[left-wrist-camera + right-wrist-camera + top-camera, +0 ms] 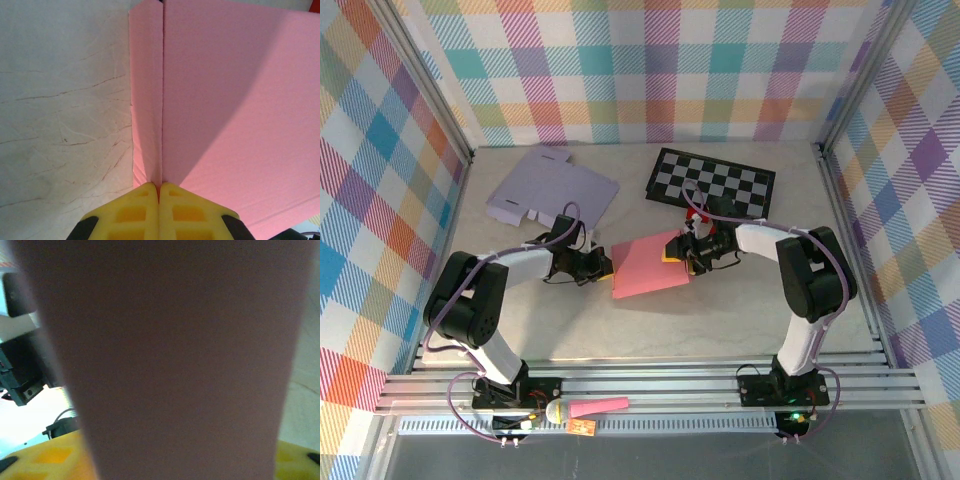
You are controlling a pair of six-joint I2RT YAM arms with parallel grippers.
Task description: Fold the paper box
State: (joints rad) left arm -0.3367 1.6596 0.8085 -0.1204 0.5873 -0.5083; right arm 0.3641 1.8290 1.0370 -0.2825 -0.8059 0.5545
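Blurred pink box (175, 340) flap hides whether right hand (684, 251) grips; left hand (159, 192) clenched on its crease.

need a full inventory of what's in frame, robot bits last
pink paper box: 1, pink, partly folded at table centre, between the two hands
flat box blank: 1, lavender, unfolded, far side, left
checkered sheet: 1, black and white, flat, far side, right
pink stick: 1, pink, on the near rail; what it is, unclear
table: 1, pale marbled
walls: plaid, multicolour, three sides
rail: aluminium, near edge
left arm: 1, black and white
right arm: 1, black and white
left hand: yellow fingers, shut, at the box's crease
right hand: yellow fingers, open, pink flap between them
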